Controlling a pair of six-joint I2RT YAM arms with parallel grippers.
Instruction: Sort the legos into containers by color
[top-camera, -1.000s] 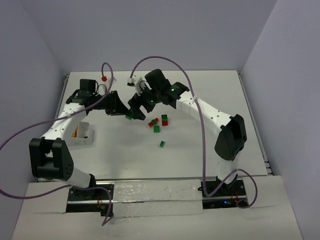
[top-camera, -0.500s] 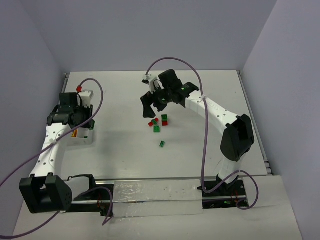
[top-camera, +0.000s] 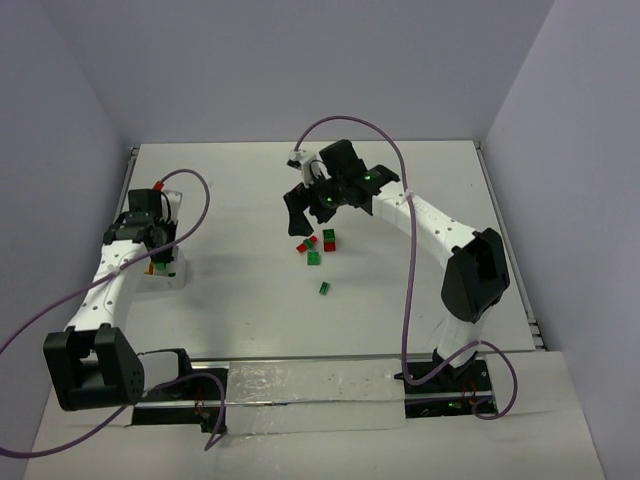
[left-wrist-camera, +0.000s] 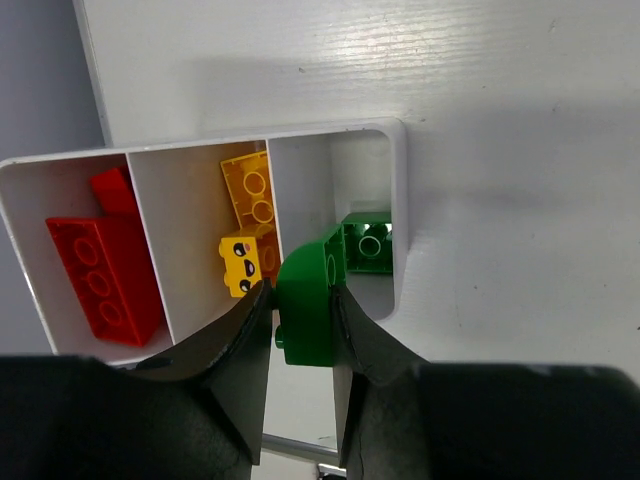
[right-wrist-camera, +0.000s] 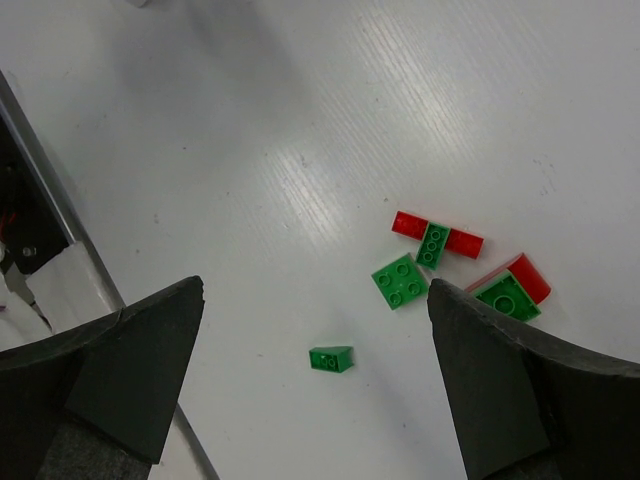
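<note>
At the left of the top view, the left gripper (left-wrist-camera: 300, 312) hangs over a white plastic tray with three compartments (left-wrist-camera: 400, 190), which sits near the left edge of the white tabletop (top-camera: 430, 190). Its jaws are closed most of the way and pinch a green plastic lego with a rounded top (left-wrist-camera: 308, 285). In the left wrist view this piece hangs over the tray's right-hand compartment, where another green brick (left-wrist-camera: 366, 243) lies. The middle compartment holds yellow-orange bricks (left-wrist-camera: 250, 225) and the left one red bricks (left-wrist-camera: 100, 275). Near the centre of the top view, the right gripper (right-wrist-camera: 315, 295) hovers with its fingers spread as wide as they go and nothing between them. Below it on the table lie the loose legos: a red bar crossed by a small green brick (right-wrist-camera: 436, 240), a square green brick (right-wrist-camera: 400, 282), a green-on-red pair (right-wrist-camera: 512, 290) and, apart at lower centre, a single small green brick (right-wrist-camera: 331, 358).
</note>
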